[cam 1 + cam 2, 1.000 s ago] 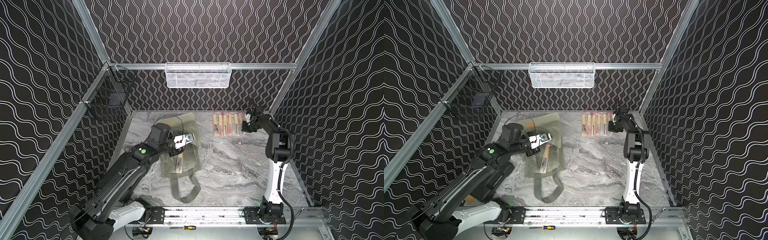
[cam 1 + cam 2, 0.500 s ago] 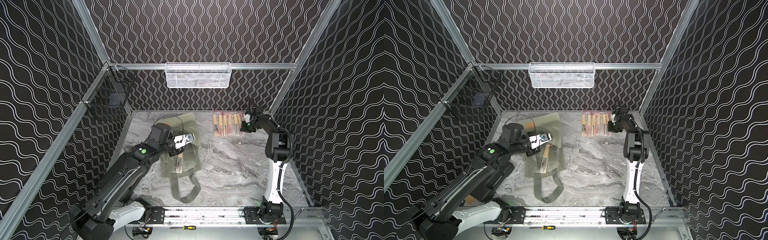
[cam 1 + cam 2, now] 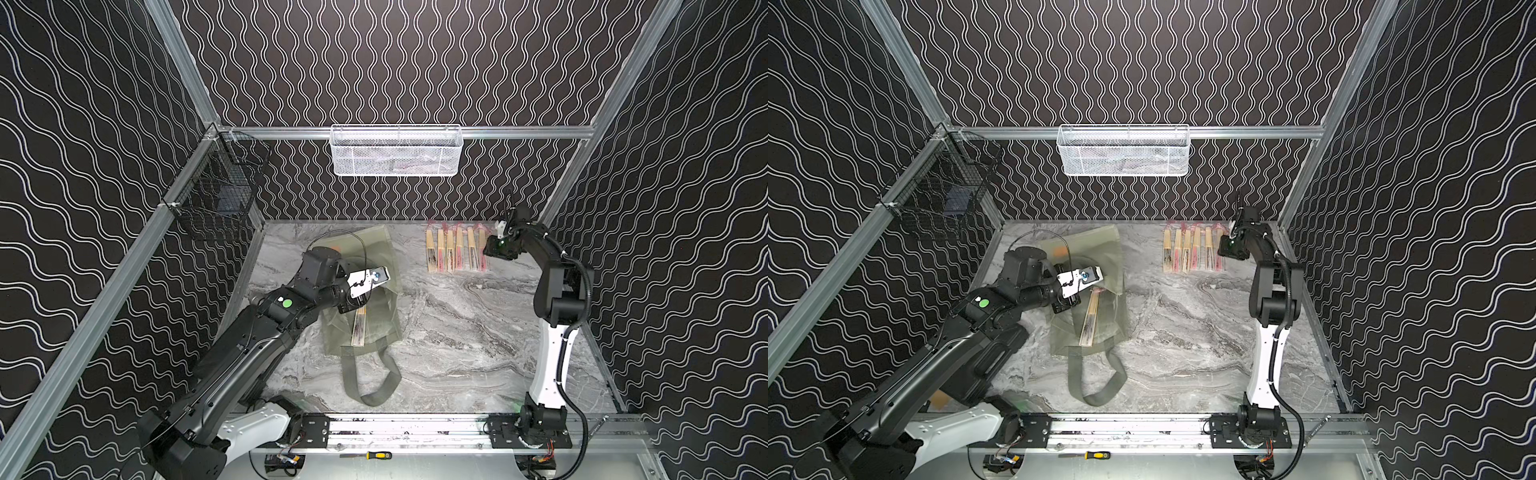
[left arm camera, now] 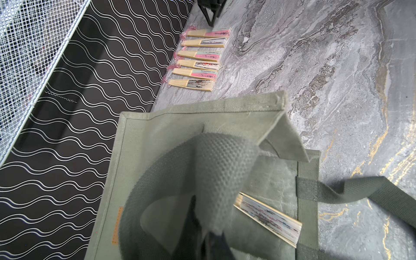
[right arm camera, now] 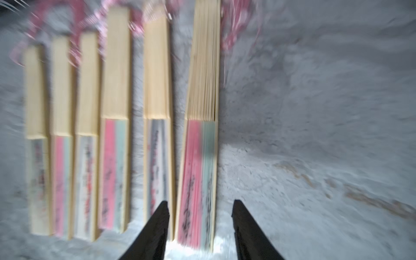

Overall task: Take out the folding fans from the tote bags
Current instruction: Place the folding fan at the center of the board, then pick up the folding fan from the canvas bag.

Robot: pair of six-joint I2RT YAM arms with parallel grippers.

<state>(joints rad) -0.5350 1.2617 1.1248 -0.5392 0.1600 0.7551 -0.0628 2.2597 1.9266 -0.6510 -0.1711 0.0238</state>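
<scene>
Your tote bag (image 3: 384,316) is soft grey-green with a small orange mark (image 4: 115,226). Beside the bag, your folding fans (image 3: 459,251) show pale wood, pink, mint and dark-speckled leaves, and pink-red tassels. The tabletop (image 4: 337,67) is grey marble veined with gold, and the walls (image 3: 374,62) are black with white waves.

Tote bag (image 4: 171,139), strap (image 4: 216,171) raised, one folding fan (image 4: 267,221) lying on it; six more fans (image 4: 198,59) rowed on table (image 4: 337,90).

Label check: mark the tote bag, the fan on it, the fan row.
tote bag (image 3: 380,326): a top view, bare fabric.
fan on tote (image 3: 359,328): a top view, mid-length.
fan row (image 3: 459,249): a top view, a middle fan.
</scene>
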